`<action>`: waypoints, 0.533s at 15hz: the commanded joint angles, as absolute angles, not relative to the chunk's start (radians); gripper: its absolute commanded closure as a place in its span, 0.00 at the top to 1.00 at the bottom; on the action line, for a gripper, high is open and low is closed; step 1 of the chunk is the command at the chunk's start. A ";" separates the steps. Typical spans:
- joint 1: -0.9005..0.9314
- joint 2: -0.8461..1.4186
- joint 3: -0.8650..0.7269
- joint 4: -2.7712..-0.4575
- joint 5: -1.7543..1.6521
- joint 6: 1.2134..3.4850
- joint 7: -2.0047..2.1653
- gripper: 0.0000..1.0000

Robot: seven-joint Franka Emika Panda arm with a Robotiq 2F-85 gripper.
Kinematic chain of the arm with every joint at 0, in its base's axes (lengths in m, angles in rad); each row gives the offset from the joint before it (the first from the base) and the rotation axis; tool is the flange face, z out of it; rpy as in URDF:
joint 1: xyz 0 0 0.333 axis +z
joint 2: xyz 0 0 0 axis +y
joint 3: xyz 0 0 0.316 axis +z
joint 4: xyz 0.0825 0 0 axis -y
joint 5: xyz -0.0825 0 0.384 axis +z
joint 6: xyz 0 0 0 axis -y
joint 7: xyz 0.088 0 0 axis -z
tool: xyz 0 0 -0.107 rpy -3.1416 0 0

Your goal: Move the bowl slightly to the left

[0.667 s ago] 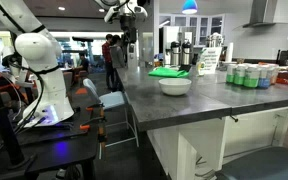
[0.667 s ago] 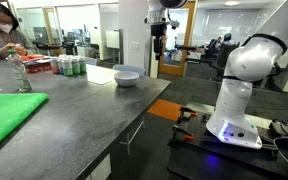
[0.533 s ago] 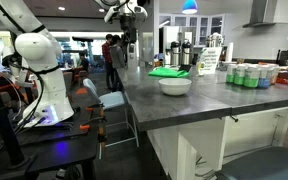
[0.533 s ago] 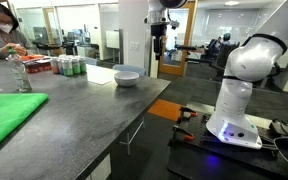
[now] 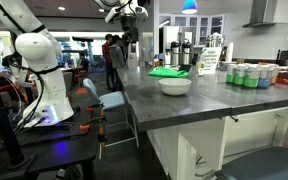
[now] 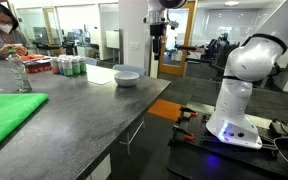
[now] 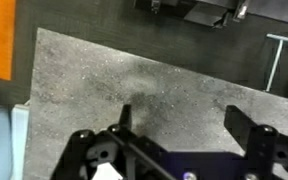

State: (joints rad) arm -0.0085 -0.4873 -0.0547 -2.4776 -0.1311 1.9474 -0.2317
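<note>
Zero change shows against the earlier pictures: the bowl (image 5: 174, 86) sits untouched on the worktop (image 5: 209, 108), and the gripper (image 6: 160, 45) hangs high and well apart, spread wide and empty, so the approach remains undone.

One plain white round bowl (image 6: 128, 76), one flat bright-green cloth (image 6: 9, 115) and one clear plastic bottle (image 6: 22, 74) are sitting out; small green cans (image 6: 69, 66) are blurring beyond counting.

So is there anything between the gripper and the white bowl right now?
Nothing visible. The gripper hangs open above the counter, with only clear air down to the bowl. A flat green thing lies well away from the bowl, not between them.
</note>
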 commanded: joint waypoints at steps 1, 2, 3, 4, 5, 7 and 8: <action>0.023 -0.423 -0.076 -2.470 -0.135 2.062 -0.330 1.00; 0.025 -0.393 -0.077 -2.465 -0.137 2.095 -0.355 1.00; 0.028 -0.367 -0.079 -2.459 -0.131 2.120 -0.378 1.00; 0.029 -0.333 -0.081 -2.456 -0.133 2.159 -0.405 1.00; 0.030 -0.302 -0.086 -2.450 -0.125 2.189 -0.439 1.00; 0.027 -0.239 -0.094 -2.437 -0.117 2.245 -0.501 1.00; 0.028 -0.203 -0.101 -2.427 -0.107 2.267 -0.549 1.00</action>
State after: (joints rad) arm 0.0119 -0.2820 -0.0726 -2.4678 -0.1303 2.2261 -0.4412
